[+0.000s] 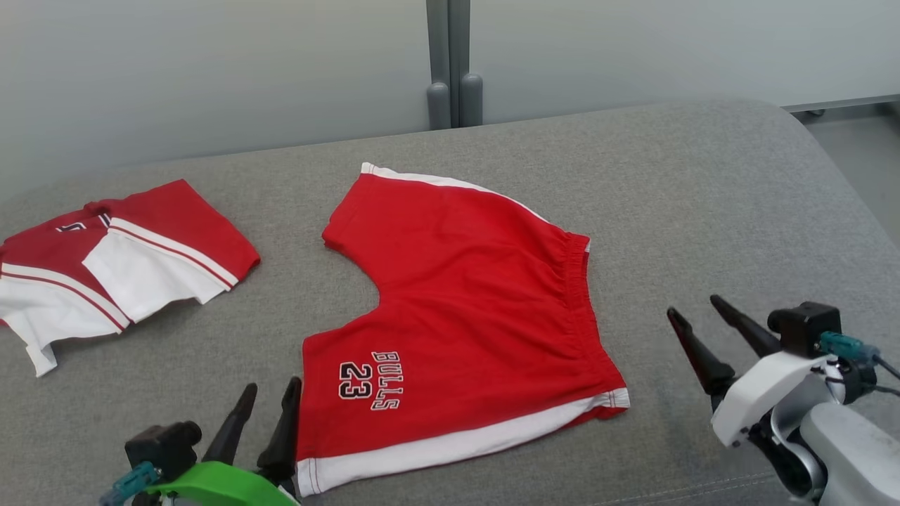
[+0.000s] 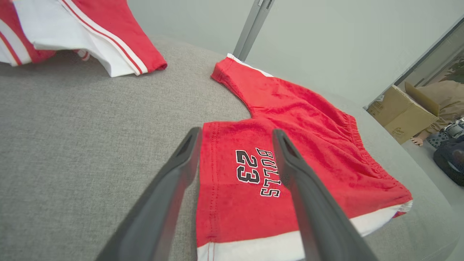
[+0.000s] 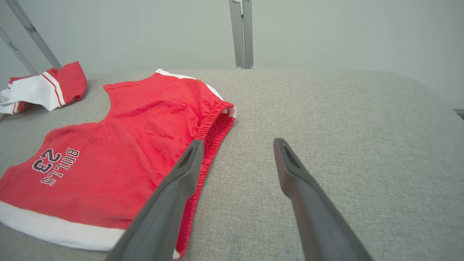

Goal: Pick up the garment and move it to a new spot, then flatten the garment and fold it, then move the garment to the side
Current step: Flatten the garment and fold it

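Note:
Red shorts (image 1: 464, 302) with white side stripes and "BULLS 23" print lie flat on the grey cushion, waistband to the right. They also show in the left wrist view (image 2: 290, 145) and the right wrist view (image 3: 127, 152). My left gripper (image 1: 271, 395) is open at the lower left, its fingers just left of the near leg's hem, above the bare cushion. My right gripper (image 1: 695, 303) is open at the lower right, apart from the waistband (image 3: 214, 123), with nothing between its fingers.
A second red and white garment (image 1: 112, 267) lies crumpled at the far left of the cushion. The grey cushion (image 1: 703, 211) curves away at the right. A grey wall with a post (image 1: 450, 63) stands behind. Cardboard boxes (image 2: 402, 112) sit beyond the right edge.

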Robot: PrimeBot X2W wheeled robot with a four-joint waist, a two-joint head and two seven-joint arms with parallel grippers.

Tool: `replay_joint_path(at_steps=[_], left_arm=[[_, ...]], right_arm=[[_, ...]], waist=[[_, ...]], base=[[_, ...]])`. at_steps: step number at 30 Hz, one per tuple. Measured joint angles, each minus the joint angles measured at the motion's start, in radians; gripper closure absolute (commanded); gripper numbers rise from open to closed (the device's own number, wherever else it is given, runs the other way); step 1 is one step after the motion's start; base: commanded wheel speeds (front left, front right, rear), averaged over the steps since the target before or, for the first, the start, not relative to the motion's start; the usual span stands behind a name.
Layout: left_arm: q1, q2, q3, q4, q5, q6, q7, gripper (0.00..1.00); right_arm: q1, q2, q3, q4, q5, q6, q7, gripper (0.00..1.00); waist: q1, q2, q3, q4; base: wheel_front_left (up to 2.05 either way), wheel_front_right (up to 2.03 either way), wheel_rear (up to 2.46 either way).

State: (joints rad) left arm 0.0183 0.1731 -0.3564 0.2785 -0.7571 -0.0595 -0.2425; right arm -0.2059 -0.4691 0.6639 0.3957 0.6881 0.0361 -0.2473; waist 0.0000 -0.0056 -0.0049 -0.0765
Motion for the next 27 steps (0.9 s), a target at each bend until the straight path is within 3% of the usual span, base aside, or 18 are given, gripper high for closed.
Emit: replay_joint_path(at_steps=[11,19,27], left_arm=[[-0.03,-0.024,0.044,-0.099,0.094,0.071,-0.007,0.0],[-0.014,-0.037,0.098,-0.151,0.151,0.128,-0.007,0.0],[0.031,-0.062,0.134,-0.195,0.18,0.144,-0.009,0.0]], right_arm=[[-0.053,0.054,-0.156,-0.136,-0.081,-0.128,-0.004,0.0],[-0.037,0.101,-0.21,-0.221,-0.139,-0.145,-0.005,0.0],[0.072,0.15,-0.249,-0.24,-0.157,-0.153,-0.006,0.0]], waist=[[0.0,0.0,-0.013,-0.007],[0.0,0.0,-0.022,0.0],[0.0,0.0,-0.03,0.01]], base=[[0.0,0.0,0.0],[0.0,0.0,0.0],[0.0,0.0,0.0]])
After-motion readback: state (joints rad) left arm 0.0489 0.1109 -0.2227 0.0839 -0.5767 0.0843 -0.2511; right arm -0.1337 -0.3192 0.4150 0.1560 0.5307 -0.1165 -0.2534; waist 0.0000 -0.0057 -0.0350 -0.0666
